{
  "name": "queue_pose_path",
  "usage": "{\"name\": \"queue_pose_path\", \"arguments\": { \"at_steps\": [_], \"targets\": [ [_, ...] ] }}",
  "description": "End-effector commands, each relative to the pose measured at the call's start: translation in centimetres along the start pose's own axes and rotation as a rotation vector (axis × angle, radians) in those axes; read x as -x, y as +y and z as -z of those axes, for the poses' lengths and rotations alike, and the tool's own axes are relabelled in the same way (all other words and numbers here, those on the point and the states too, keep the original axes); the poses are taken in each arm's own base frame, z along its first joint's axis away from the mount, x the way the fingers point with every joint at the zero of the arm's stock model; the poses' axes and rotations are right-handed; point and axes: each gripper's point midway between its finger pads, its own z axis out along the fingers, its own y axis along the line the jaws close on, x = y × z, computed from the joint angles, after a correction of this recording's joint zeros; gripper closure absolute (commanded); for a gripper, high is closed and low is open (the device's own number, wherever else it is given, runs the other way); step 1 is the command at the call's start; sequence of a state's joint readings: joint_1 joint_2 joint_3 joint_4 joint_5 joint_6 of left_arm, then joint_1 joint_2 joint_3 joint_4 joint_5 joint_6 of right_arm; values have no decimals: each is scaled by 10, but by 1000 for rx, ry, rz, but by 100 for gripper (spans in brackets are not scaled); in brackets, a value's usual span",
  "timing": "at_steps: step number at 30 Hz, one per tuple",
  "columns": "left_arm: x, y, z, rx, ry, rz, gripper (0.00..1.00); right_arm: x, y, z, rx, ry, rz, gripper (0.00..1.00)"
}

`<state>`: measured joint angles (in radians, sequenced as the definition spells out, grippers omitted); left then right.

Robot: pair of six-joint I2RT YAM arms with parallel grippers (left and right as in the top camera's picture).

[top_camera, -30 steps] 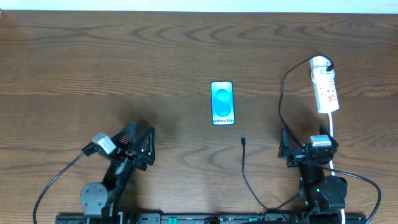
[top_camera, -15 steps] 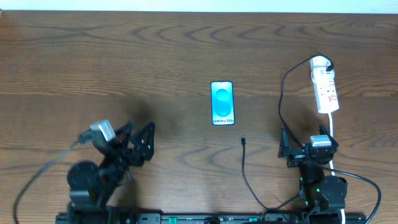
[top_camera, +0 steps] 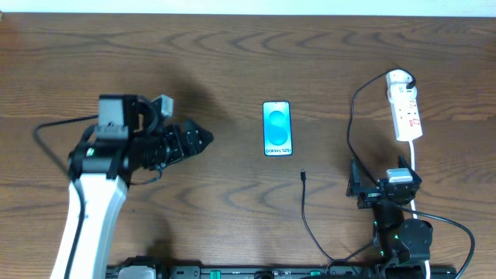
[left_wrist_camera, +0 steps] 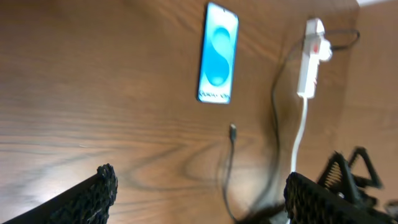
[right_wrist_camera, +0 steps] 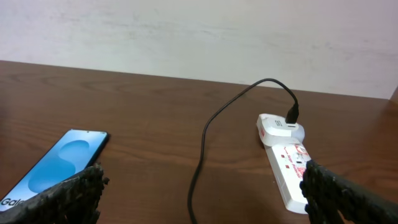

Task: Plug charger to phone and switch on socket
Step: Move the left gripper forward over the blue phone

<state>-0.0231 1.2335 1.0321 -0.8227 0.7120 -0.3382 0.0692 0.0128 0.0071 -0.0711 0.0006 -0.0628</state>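
Swung forward toward the slim glossy phone, the left tool gapes empty; the right tool is likewise spread.

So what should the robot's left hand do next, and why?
Probably move the open left gripper over to the phone to grasp it. The plug lies loose on the table near the phone, not yet in it, and the gripper holds nothing.
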Motion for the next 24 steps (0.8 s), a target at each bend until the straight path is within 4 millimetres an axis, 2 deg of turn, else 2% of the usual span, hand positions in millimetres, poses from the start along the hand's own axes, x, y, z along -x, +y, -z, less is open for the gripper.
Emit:
{"name": "queue_pose_path", "arguments": {
  "at_steps": [1,4,7,10,14,19,21,24],
  "targets": [
    [-7,-9,-13,-67,98,15,12,-1,-3,0,-14,4,9,1],
    [-14,8,-23,70,140,64,12,-1,-3,0,-14,3,9,1],
    [-19,16,-21,254,162,52,12,-1,-3,0,-14,3,9,1],
    [-11,1,-13,380,169,-19,12,-1,-3,0,-14,3,9,1],
    [-1,-25,-20,450,210,-89,12,-1,-3,0,-14,3,9,1],
    [8,-37,-42,595,283,-169,12,-1,-3,0,-14,4,9,1],
    [18,-39,-62,650,282,-166,12,-1,-3,0,-14,3,9,1],
    [29,-43,-92,621,256,-168,12,-1,-3,0,-14,4,9,1]
  ]
}}
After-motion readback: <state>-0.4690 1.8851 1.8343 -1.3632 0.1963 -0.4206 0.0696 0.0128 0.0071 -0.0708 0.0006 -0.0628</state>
